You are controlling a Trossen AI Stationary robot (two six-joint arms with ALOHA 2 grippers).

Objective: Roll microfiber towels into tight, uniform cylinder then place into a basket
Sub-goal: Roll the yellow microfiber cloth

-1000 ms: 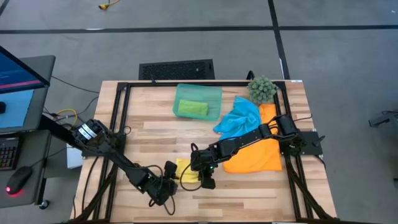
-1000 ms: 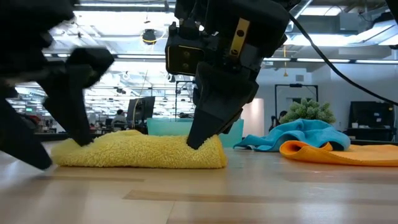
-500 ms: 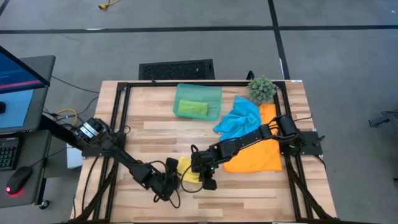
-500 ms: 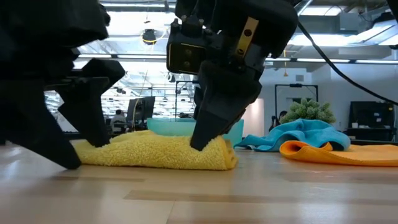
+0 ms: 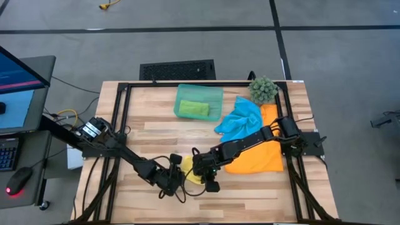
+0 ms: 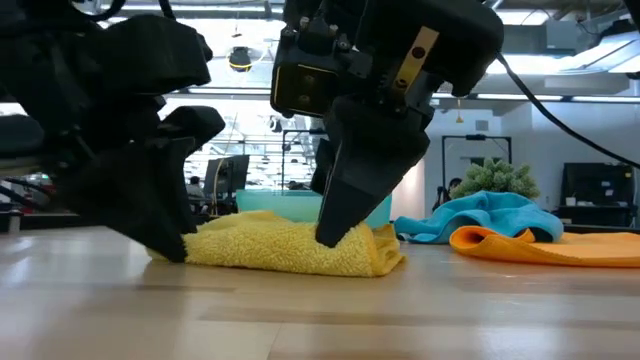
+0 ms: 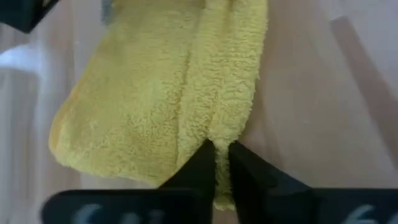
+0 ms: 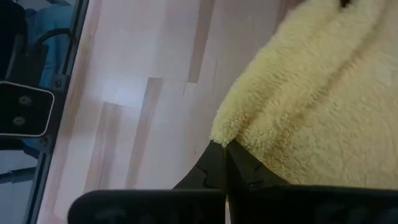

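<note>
A yellow towel (image 5: 190, 172) lies bunched on the wooden table's near middle, between my two grippers. My left gripper (image 5: 175, 177) is at its left end, shut on it. My right gripper (image 5: 210, 179) is at its right end, also shut on it. In the low view the towel (image 6: 290, 250) is a low, thick strip resting on the table. The teal basket (image 5: 215, 94) stands at the far middle with a rolled green towel (image 5: 193, 109) inside. A blue towel (image 5: 239, 117) and an orange towel (image 5: 259, 157) lie on the right. My left gripper pinches a raised fold of the yellow towel (image 7: 219, 134) between its two fingers, at the towel's left end. The fingers slant down from the table's left. The towel stays on the table. My right gripper is shut on the towel's edge (image 8: 231, 132) at its right end. Its fingers (image 6: 345, 215) slant down from above into the towel's top. One layer or several, I cannot tell. The towel rests on the table.
A spiky green plant ball (image 5: 263, 89) sits at the far right corner. A black frame (image 5: 119, 119) runs along the table's sides. Bare wood lies at the table's left and along its near edge.
My left gripper has moved toward the table's right, up to the yellow towel's left end, and has shut on it. The towel's left end has been pushed rightward. The towel now lies shorter and more bunched, and its right end has shifted slightly right.
</note>
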